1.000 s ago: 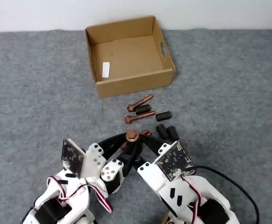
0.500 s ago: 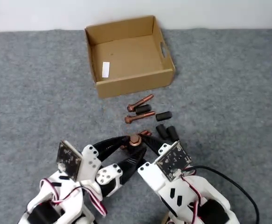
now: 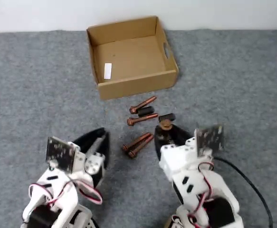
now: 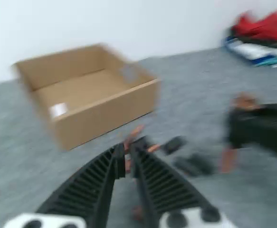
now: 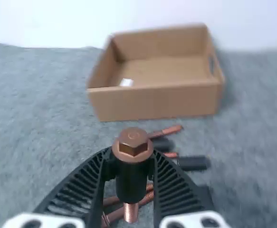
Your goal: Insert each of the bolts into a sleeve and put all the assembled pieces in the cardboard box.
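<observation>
My right gripper [image 3: 166, 131] is shut on a black sleeve with a copper bolt [image 3: 166, 125] through it, held upright well above the table. In the right wrist view the bolt's hex head [image 5: 132, 143] tops the sleeve between the right gripper [image 5: 132, 159] fingers. My left gripper [image 3: 100, 135] is shut on nothing, off to the left of the parts. Loose bolts [image 3: 138, 143] lie between the arms, with others [image 3: 143, 104] and two sleeves [image 3: 167, 117] nearer the cardboard box [image 3: 133, 85]. The box has no pieces inside it.
Grey felt covers the table [image 3: 233, 85], with free room left and right of the box. A white wall runs behind it. A pile of red and white cloth [image 4: 264, 31] lies far off in the left wrist view.
The left gripper let go of the bolt and sleeve, drew back to the left and shut. The right gripper carried the assembled piece to the right and a little toward the box.
</observation>
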`<state>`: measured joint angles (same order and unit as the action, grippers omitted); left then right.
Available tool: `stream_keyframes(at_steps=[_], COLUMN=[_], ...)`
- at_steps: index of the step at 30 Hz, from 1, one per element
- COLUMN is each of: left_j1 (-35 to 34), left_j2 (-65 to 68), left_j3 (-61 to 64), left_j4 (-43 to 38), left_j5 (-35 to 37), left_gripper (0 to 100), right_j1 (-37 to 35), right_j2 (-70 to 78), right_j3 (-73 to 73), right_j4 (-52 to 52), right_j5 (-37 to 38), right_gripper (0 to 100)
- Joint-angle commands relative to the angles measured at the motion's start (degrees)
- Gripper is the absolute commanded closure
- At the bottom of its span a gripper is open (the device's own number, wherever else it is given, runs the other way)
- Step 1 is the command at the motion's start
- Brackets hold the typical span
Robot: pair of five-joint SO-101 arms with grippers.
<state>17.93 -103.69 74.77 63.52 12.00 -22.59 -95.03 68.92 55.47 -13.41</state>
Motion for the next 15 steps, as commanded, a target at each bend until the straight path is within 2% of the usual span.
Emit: stream_keyframes(at_steps=[1,8,15], left_j1=[-6.86,-11.96,-12.04], left_j2=[-0.35,-0.35,0.0], left_j3=[6.55,21.58,21.67], left_j4=[-0.26,-6.24,-5.89], left_j5=[-2.55,-5.54,-5.36], left_gripper=[100,100,100], right_j1=[2.33,2.51,2.59], right_j2=[11.03,38.46,64.92], right_j3=[-10.73,-28.84,-49.23], right_j4=[-1.01,-5.93,-16.04], right_j5=[-4.66,-4.66,-4.57], right_gripper=[99.1,99.1,99.1])
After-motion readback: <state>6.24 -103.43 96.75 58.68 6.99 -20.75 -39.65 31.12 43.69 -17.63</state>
